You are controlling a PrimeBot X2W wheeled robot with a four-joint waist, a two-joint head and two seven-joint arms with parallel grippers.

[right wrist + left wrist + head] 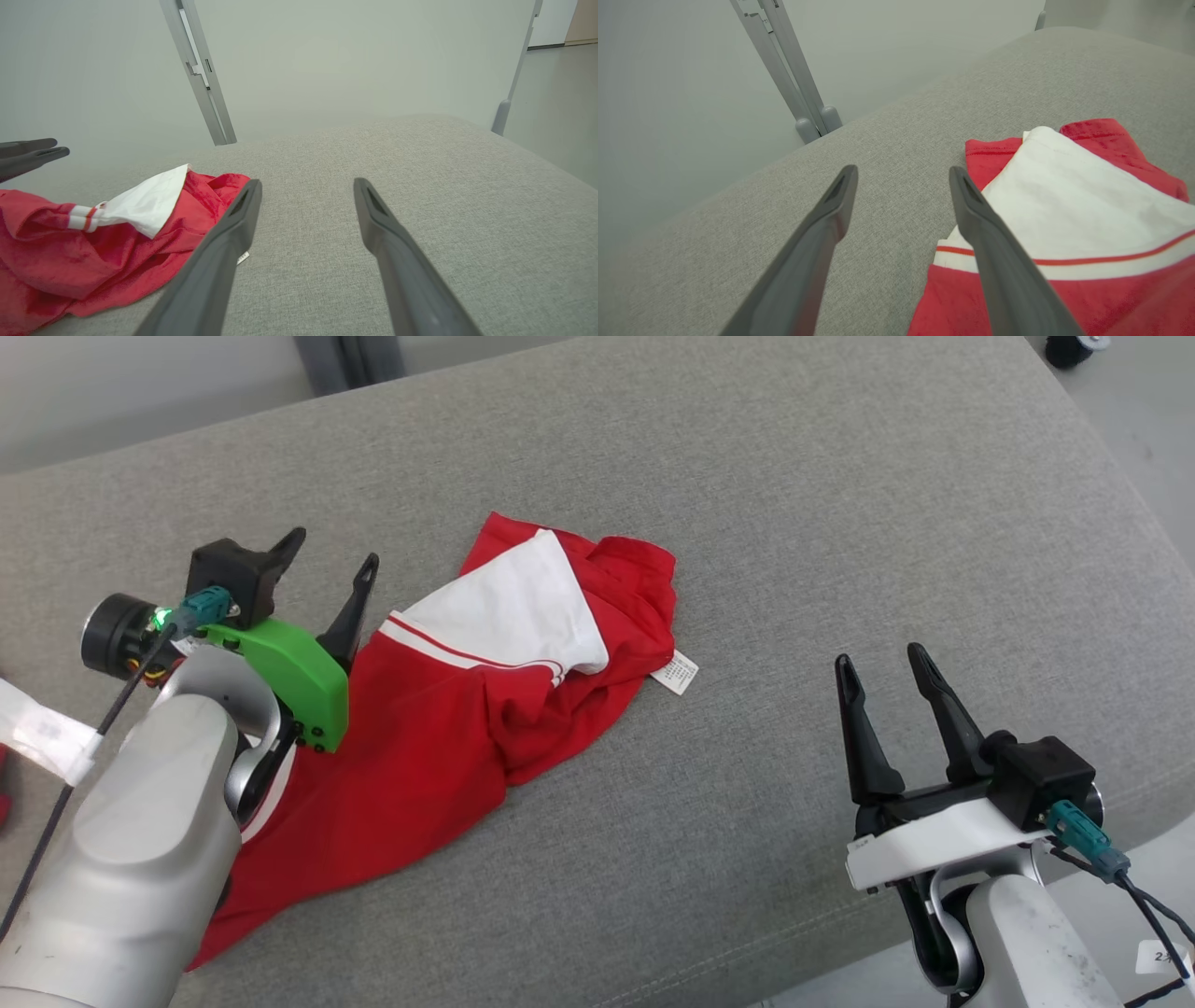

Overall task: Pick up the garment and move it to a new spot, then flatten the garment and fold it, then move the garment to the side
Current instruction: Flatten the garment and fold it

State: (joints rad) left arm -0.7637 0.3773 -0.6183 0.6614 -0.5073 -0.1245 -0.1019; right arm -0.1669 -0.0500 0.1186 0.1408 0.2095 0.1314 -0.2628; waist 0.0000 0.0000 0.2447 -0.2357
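A red garment (439,737) with a white panel (509,611) and a small white label lies crumpled on the grey cushioned surface (794,523). My left gripper (334,563) hovers open at the garment's left edge, nothing between its fingers. In the left wrist view the garment (1064,224) lies to the right of the open left gripper (903,175). My right gripper (882,663) stands open and empty to the right of the garment, apart from it. The right wrist view has the garment (93,242) at lower left, with the right gripper (307,184) open over bare fabric.
The grey surface ends at a front edge (653,980) near the robot and drops off at the right (1148,523). Grey metal legs (794,84) stand behind the far edge before a pale wall. A dark caster (1074,347) sits on the floor at top right.
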